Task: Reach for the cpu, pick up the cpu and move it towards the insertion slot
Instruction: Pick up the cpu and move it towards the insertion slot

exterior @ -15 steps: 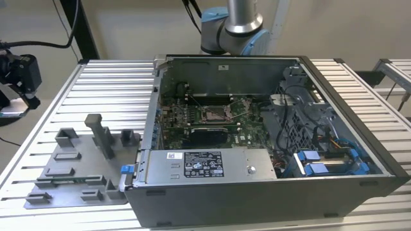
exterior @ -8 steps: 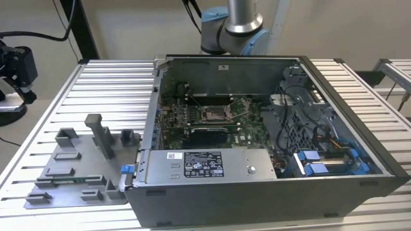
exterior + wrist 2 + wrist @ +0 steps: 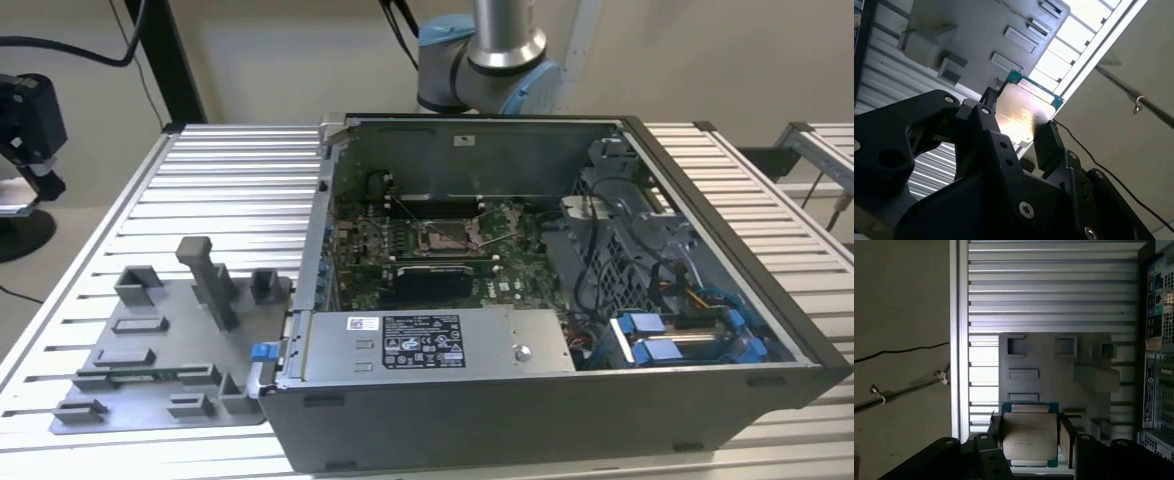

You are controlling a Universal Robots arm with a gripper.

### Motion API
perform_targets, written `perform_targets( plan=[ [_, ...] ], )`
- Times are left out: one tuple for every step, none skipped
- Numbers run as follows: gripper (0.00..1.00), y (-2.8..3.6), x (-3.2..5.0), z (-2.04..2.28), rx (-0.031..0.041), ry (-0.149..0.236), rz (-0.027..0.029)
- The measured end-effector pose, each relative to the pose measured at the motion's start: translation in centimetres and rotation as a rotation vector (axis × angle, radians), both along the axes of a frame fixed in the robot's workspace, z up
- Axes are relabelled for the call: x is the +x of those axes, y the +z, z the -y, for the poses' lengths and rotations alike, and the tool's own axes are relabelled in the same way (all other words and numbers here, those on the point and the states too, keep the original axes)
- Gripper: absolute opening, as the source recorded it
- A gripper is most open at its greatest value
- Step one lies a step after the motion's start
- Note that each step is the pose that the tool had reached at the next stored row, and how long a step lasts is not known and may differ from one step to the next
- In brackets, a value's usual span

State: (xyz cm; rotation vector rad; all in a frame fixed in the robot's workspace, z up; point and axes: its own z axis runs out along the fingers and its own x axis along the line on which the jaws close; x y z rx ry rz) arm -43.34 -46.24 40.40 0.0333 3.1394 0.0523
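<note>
Clamping the cpu, gripper above tray.

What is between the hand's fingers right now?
The cpu, clamped between the hand's two fingers in both wrist views, with the grey tray behind it.

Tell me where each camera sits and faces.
Exterior view: off the arm, looking down into the computer case at the insertion slot; arm joint behind.
First wrist view: on the arm, facing the grey tray past the end effector.
Second wrist view: likewise, at a slant.
Both wrist views share the gripped cpu and tray.
</note>
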Motion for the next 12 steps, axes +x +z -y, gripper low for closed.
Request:
perform_targets(
  plan=[
    [0.00,0.12,0.00,0.00,0.0000,0.000,0.0001],
    [0.00,0.24,-0.01,0.00,0.0000,0.000,0.0000],
    [0.00,0.32,0.00,0.00,0.0000,0.000,0.0001],
    [0.00,0.34,0.00,0.00,-0.0001,0.000,0.0000],
    [0.00,0.34,0.00,0.00,0.0000,0.000,0.0001],
    [0.00,0.34,0.00,0.00,0.0000,0.000,0.0002],
    [0.00,0.36,0.00,0.00,0.0000,0.000,0.0000],
    [0.00,0.37,0.00,0.00,-0.0001,0.000,0.0000],
    [0.00,0.37,0.00,0.00,0.0000,0.000,0.0000],
    [0.00,0.38,0.00,0.00,-0.0001,0.000,-0.0001],
    [0.00,0.38,0.00,0.00,-0.0001,0.000,0.0000],
    [0.00,0.39,0.00,0.00,-0.0001,0.000,0.0000]
  ],
)
